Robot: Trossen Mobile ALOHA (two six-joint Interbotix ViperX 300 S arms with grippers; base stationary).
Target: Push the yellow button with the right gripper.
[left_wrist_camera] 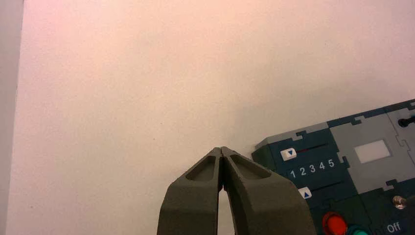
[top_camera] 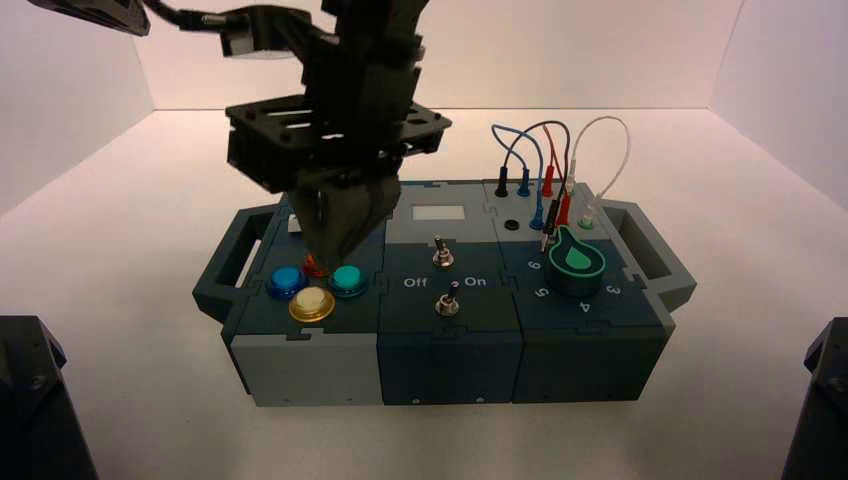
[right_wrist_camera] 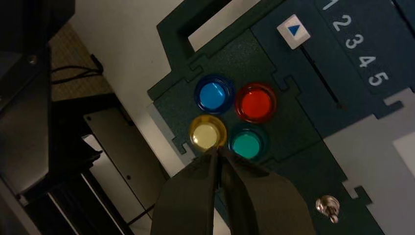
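The yellow button sits at the front of a cluster of four on the box's left block, amber with a pale centre. It also shows in the right wrist view. My right gripper hangs over the cluster, fingers shut into a wedge, its tip just behind the yellow button among the red, teal and blue buttons. In the right wrist view the shut tip lies at the yellow button's rim, beside the teal button. My left gripper is shut and empty, off the box's left side.
Two toggle switches marked Off and On stand on the middle block. A green knob and plugged wires are on the right block. A slider numbered 1 to 5 lies behind the buttons. The box has side handles.
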